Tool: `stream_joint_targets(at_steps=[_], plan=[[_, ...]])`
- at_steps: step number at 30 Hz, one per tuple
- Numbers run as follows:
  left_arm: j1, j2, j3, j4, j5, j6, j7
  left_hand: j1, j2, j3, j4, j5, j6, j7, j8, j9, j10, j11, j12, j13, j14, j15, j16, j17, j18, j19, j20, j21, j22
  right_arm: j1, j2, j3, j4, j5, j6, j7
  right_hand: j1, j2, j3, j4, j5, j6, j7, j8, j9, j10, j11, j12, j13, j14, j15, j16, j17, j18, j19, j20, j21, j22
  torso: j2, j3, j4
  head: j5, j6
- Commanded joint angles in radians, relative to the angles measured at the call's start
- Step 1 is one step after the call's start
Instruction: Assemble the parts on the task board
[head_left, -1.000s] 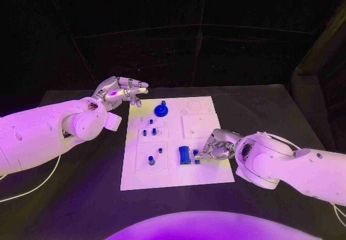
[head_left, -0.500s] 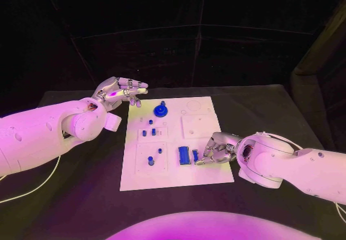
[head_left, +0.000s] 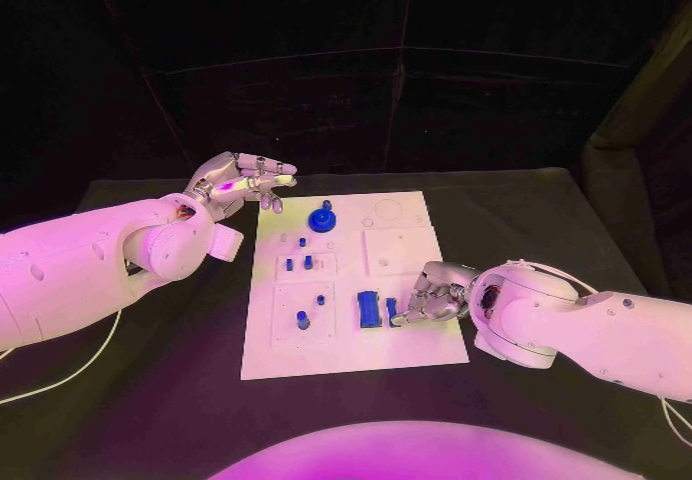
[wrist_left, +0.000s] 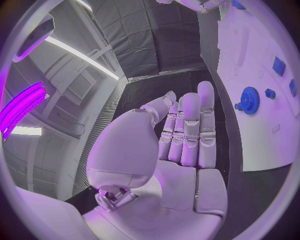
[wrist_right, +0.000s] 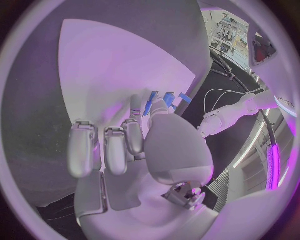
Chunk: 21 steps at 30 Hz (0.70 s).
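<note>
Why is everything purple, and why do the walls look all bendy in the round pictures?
Head view: purple light washes over the white task board and both arms, with the room behind dark. Left wrist view: the fisheye lens bends the ceiling's straight lines around the left hand. Right wrist view: the same lens curves the board's edge behind the right hand.

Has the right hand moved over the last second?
Barely: the right hand shifted only slightly, staying beside the blue block.
</note>
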Motion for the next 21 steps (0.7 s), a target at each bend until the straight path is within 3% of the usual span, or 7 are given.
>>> stream_joint_targets(at_steps=[1, 7, 11, 14, 16, 20, 21], plan=[[0.001, -0.001, 0.001, 0.001, 0.004, 0.008, 0.005, -0.001, 0.009, -0.004, -0.002, -0.001, -0.004, 0.000, 0.009, 0.000, -0.007, -0.003, 0.008, 0.002, -0.008, 0.001, 0.003, -0.003, 0.013, 0.000, 0.002, -0.005, -0.002, 0.001, 0.005, -0.001, -0.006, -0.008, 0.046, -0.024, 0.012, 0.010, -0.009, -0.006, 0.011, -0.009, 0.002, 0.003, -0.001, 0.004, -0.001, -0.006, 0.064, 0.077, -0.001, -0.004, 0.123, -0.015, 0.028, -0.004, -0.003, 0.059, 0.000, 0.0005, -0.0007, 0.000, 0.000], [0.001, -0.002, 0.001, 0.002, 0.004, 0.008, 0.004, -0.001, 0.009, -0.004, -0.002, -0.001, -0.004, 0.000, 0.009, 0.000, -0.007, -0.003, 0.008, 0.002, -0.008, 0.001, 0.003, -0.003, 0.013, 0.000, 0.002, -0.005, -0.002, 0.001, 0.008, -0.001, -0.009, -0.008, 0.093, -0.028, 0.045, 0.002, -0.015, -0.035, 0.018, -0.015, 0.003, 0.002, 0.002, 0.001, 0.000, -0.013, 0.062, 0.076, 0.000, -0.008, 0.118, -0.015, 0.026, -0.003, -0.006, 0.055, -0.001, 0.0002, -0.0018, 0.000, 0.000], [0.001, -0.003, 0.001, 0.002, 0.004, 0.008, 0.005, -0.001, 0.009, -0.004, -0.002, -0.001, -0.004, 0.000, 0.009, 0.000, -0.007, -0.003, 0.008, 0.002, -0.008, 0.001, 0.003, -0.003, 0.013, 0.000, 0.002, -0.005, -0.002, 0.001, 0.002, -0.001, -0.004, 0.008, 0.050, 0.001, 0.037, -0.002, -0.025, -0.034, 0.020, -0.025, 0.008, -0.003, 0.001, 0.000, 0.003, -0.016, 0.061, 0.075, 0.002, -0.010, 0.115, -0.014, 0.024, -0.002, -0.009, 0.051, -0.002, 0.0007, -0.0018, -0.002, 0.002], [0.001, -0.003, 0.001, 0.002, 0.004, 0.006, 0.006, -0.001, 0.010, -0.004, -0.002, -0.001, -0.004, 0.000, 0.009, 0.000, -0.007, -0.003, 0.008, 0.002, -0.008, 0.001, 0.003, -0.003, 0.013, 0.000, 0.002, -0.005, -0.002, 0.001, -0.008, -0.001, -0.002, 0.086, 0.017, 0.107, 0.014, -0.018, -0.049, -0.024, 0.014, -0.044, 0.015, -0.015, -0.003, -0.024, 0.011, -0.080, 0.026, 0.067, 0.008, -0.030, 0.083, -0.007, 0.010, 0.002, -0.031, 0.020, -0.004, 0.0002, -0.0006, -0.003, 0.004], [0.001, -0.003, 0.001, 0.002, 0.004, 0.005, 0.007, -0.001, 0.010, -0.004, -0.002, -0.001, -0.004, 0.000, 0.009, 0.000, -0.007, -0.003, 0.008, 0.002, -0.008, 0.001, 0.003, -0.003, 0.013, 0.000, 0.002, -0.005, -0.002, 0.001, -0.015, -0.001, -0.003, 0.134, -0.004, 0.173, 0.007, -0.027, -0.061, -0.020, 0.003, -0.074, 0.026, -0.031, -0.009, -0.051, 0.019, -0.143, -0.009, 0.064, 0.015, -0.037, 0.074, -0.004, 0.002, 0.008, -0.043, 0.004, -0.005, -0.0016, 0.0008, -0.006, 0.015], [0.001, -0.002, 0.001, -0.001, 0.012, 0.004, 0.012, -0.004, 0.007, -0.008, -0.002, -0.001, -0.004, 0.000, 0.010, 0.000, -0.007, -0.002, 0.010, 0.002, -0.008, 0.001, 0.003, -0.004, 0.013, 0.000, 0.002, -0.006, -0.003, 0.002, -0.036, 0.000, -0.019, 0.277, -0.067, 0.333, 0.012, -0.029, -0.069, -0.019, 0.000, -0.109, 0.041, -0.050, -0.017, -0.089, 0.033, -0.235, -0.063, 0.058, 0.026, -0.056, 0.047, 0.002, -0.011, 0.019, -0.064, -0.024, -0.014, -0.0046, 0.0042, -0.009, 0.020], [0.001, 0.000, 0.001, -0.003, 0.022, 0.003, 0.015, -0.006, 0.005, -0.010, -0.001, -0.001, -0.004, 0.000, 0.011, 0.000, -0.008, -0.002, 0.011, 0.002, -0.009, 0.001, 0.003, -0.005, 0.013, 0.000, 0.003, -0.006, -0.003, 0.004, -0.042, 0.000, -0.025, 0.329, -0.087, 0.381, 0.021, -0.026, -0.068, -0.023, 0.006, -0.116, 0.044, -0.053, -0.018, -0.107, 0.036, -0.277, -0.088, 0.052, 0.029, -0.072, 0.025, 0.008, -0.023, 0.022, -0.085, -0.051, -0.016, -0.0057, 0.0051, -0.010, 0.026]])
